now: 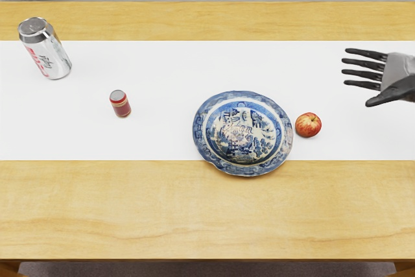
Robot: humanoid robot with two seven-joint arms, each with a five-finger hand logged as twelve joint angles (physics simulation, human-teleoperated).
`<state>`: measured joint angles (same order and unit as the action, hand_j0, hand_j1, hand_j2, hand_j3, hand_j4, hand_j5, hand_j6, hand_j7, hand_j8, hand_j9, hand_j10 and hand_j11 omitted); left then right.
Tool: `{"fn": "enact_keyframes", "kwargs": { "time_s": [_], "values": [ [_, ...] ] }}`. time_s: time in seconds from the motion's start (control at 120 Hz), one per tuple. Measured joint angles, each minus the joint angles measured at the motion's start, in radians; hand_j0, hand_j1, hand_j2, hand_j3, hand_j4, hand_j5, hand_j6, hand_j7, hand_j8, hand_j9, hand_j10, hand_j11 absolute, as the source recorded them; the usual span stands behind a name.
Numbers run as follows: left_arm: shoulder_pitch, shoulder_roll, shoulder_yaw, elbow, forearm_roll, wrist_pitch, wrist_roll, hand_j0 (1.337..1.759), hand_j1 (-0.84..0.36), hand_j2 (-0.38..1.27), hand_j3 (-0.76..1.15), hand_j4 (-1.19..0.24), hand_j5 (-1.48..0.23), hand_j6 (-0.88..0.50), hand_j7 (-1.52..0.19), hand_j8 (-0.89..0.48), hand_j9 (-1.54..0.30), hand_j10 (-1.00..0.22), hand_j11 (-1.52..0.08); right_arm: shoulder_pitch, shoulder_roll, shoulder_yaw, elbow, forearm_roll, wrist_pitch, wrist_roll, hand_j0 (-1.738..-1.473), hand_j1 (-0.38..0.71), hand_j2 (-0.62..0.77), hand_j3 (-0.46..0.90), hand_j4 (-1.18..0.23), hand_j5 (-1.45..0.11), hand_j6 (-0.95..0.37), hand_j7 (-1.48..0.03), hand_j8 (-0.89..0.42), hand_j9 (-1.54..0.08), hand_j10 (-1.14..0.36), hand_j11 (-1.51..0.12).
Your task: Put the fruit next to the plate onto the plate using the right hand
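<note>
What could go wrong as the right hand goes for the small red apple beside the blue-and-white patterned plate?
1. The small red apple is round and lies loose on the white runner; a glancing touch from the open right hand may roll it away.
2. It lies close beside the rim of the blue-and-white patterned plate, leaving little room for fingers on that side, so a grasp could shove the plate.

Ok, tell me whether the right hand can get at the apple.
Probably yes: the right hand, fingers spread, hangs up and right of the apple with nothing between them.
</note>
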<state>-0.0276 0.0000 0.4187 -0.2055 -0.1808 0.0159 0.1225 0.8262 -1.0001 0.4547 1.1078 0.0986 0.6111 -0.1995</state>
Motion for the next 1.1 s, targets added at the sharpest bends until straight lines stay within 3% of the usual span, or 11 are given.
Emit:
{"fn": "enact_keyframes", "kwargs": {
  "time_s": [0.158, 0.2, 0.258, 0.333, 0.433, 0.542, 0.742, 0.825, 1.1],
  "values": [
    [0.0, 0.0, 0.0, 0.0, 0.0, 0.0, 0.0, 1.658, 0.05, 0.05, 0.0, -0.25, -0.32, -0.25, -0.32, -0.25, -0.32, -0.25, -0.32, 0.05, 0.001, 0.005, 0.096, -0.056, 0.0, -0.02, -1.658, -0.29, -0.01, 0.0, -0.05, -0.06, -0.05, -0.06, -0.05, -0.06, -0.05, -0.06],
    [0.0, 0.0, 0.0, 0.0, 0.0, 0.0, 0.0, 1.658, 0.05, 0.05, 0.0, -0.25, -0.32, -0.25, -0.32, -0.25, -0.32, -0.25, -0.32, 0.076, -0.007, 0.007, 0.121, -0.092, 0.0, -0.058, -1.658, -0.29, -0.01, 0.0, -0.05, -0.06, -0.05, -0.06, -0.05, -0.06, -0.05, -0.06],
    [-0.002, 0.0, 0.0, 0.0, 0.0, 0.0, 0.0, 1.658, 0.05, 0.05, 0.0, -0.25, -0.32, -0.25, -0.32, -0.25, -0.32, -0.25, -0.32, 0.131, -0.015, 0.01, 0.177, -0.223, 0.0, -0.122, -1.658, -0.29, -0.01, 0.0, -0.05, -0.06, -0.05, -0.06, -0.05, -0.06, -0.05, -0.06],
    [-0.002, 0.0, 0.0, 0.0, 0.0, 0.0, 0.0, 1.658, 0.05, 0.05, 0.0, -0.25, -0.32, -0.25, -0.32, -0.25, -0.32, -0.25, -0.32, 0.183, -0.025, 0.012, 0.275, -0.423, -0.027, -0.168, -1.658, -0.29, -0.01, 0.0, -0.05, -0.06, -0.05, -0.06, -0.05, -0.06, -0.05, -0.06],
    [-0.003, 0.0, 0.0, -0.001, 0.0, 0.0, 0.0, 1.658, 0.05, 0.05, 0.0, -0.25, -0.32, -0.25, -0.32, -0.25, -0.32, -0.25, -0.32, 0.212, -0.037, 0.009, 0.413, -0.664, -0.177, -0.194, -1.658, -0.29, -0.01, 0.0, -0.05, -0.06, -0.05, -0.06, -0.05, -0.06, -0.05, -0.06],
    [-0.003, 0.0, 0.0, -0.001, 0.0, 0.0, 0.0, 1.658, 0.05, 0.05, 0.0, -0.25, -0.32, -0.25, -0.32, -0.25, -0.32, -0.25, -0.32, 0.184, -0.017, 0.002, 0.477, -0.844, -0.342, -0.203, -1.658, -0.3, -0.01, 0.0, -0.05, -0.06, -0.05, -0.06, -0.05, -0.06, -0.05, -0.06],
    [-0.003, 0.0, 0.0, -0.002, 0.0, -0.001, 0.0, 1.658, 0.05, 0.05, 0.0, -0.25, -0.32, -0.25, -0.32, -0.25, -0.32, -0.25, -0.32, 0.043, 0.1, -0.003, 0.481, -1.06, -0.59, -0.211, -1.658, -0.3, -0.01, 0.0, -0.05, -0.06, -0.05, -0.05, -0.05, -0.06, -0.05, -0.06],
    [-0.003, 0.0, 0.0, -0.002, 0.0, -0.001, 0.0, 1.658, 0.05, 0.05, 0.0, -0.25, -0.32, -0.25, -0.32, -0.25, -0.32, -0.25, -0.32, -0.009, 0.171, -0.022, 0.44, -1.184, -0.676, -0.246, -1.658, -0.3, -0.01, 0.0, -0.05, -0.06, -0.05, -0.06, -0.05, -0.06, -0.05, -0.06],
    [-0.003, 0.0, 0.0, -0.003, 0.0, -0.001, 0.0, 1.658, 0.05, 0.05, 0.0, -0.25, -0.32, -0.25, -0.32, -0.25, -0.32, -0.25, -0.32, -0.049, 0.283, -0.147, 0.385, -1.331, -0.929, -0.312, -1.658, -0.29, -0.01, 0.0, -0.06, -0.07, -0.06, -0.07, -0.06, -0.07, -0.06, -0.07]
  ]
}}
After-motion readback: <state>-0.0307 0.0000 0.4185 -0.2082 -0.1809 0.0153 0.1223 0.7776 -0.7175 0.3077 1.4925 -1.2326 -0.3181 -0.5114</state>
